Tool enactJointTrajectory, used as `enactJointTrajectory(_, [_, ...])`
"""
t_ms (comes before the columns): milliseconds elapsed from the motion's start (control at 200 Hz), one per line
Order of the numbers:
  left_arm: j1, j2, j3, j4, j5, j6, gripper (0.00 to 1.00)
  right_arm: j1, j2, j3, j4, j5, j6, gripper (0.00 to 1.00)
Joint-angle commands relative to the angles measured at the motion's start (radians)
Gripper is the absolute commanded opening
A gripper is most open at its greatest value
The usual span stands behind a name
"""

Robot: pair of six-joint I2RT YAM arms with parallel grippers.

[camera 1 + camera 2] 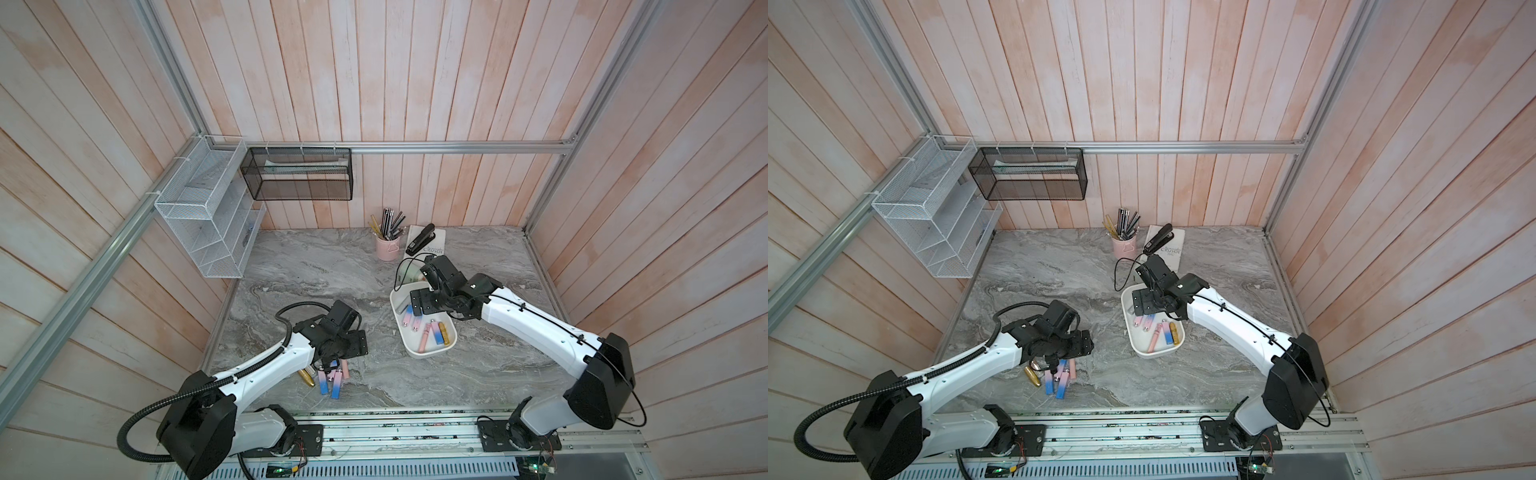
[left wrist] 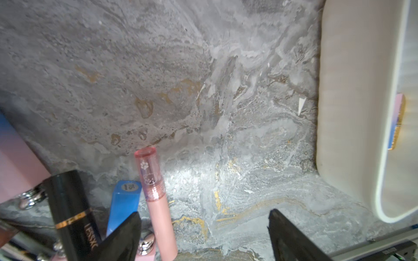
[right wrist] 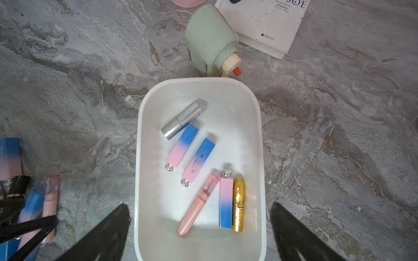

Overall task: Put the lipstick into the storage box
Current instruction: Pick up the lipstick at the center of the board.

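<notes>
Hovering lower left in a top view, the left gripper (image 2: 203, 213) stands spread over the lipsticks (image 1: 332, 380), a pink tube (image 2: 156, 203) just inside one jaw, parallel to it. Rightward, the right gripper (image 3: 200, 206) gapes empty above the storage box (image 1: 419, 354); the left arm is nearer

Smooth white plastic storage box (image 3: 237, 126) on matt grey marbled tabletop (image 3: 67, 90)
</notes>
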Motion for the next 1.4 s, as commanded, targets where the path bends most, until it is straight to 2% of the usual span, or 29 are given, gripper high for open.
enactJointTrajectory(0, [-0.030,0.013,-0.003,0.016,-0.029,-0.074,0.90,-0.003,-0.063,-0.057,0.013,-0.030,0.031,0.98])
enactJointTrajectory(210, [-0.081,0.049,-0.004,0.011,-0.043,-0.149,0.89,-0.003,-0.174,-0.171,0.035,-0.023,0.042,0.98])
enactJointTrajectory(485, [-0.086,0.038,-0.003,-0.023,-0.080,-0.189,0.89,-0.003,-0.266,-0.259,0.049,-0.031,0.045,0.98])
enactJointTrajectory(1015, [-0.086,0.124,-0.004,-0.008,-0.126,-0.189,0.88,-0.018,-0.335,-0.286,0.015,-0.007,0.005,0.98])
enactJointTrajectory(1241, [-0.085,0.183,0.012,0.010,-0.127,-0.171,0.71,-0.025,-0.364,-0.301,-0.006,0.003,0.013,0.98])
enactJointTrajectory(1396, [-0.078,0.214,0.030,0.016,-0.126,-0.145,0.48,-0.028,-0.374,-0.304,-0.015,0.007,0.021,0.98])
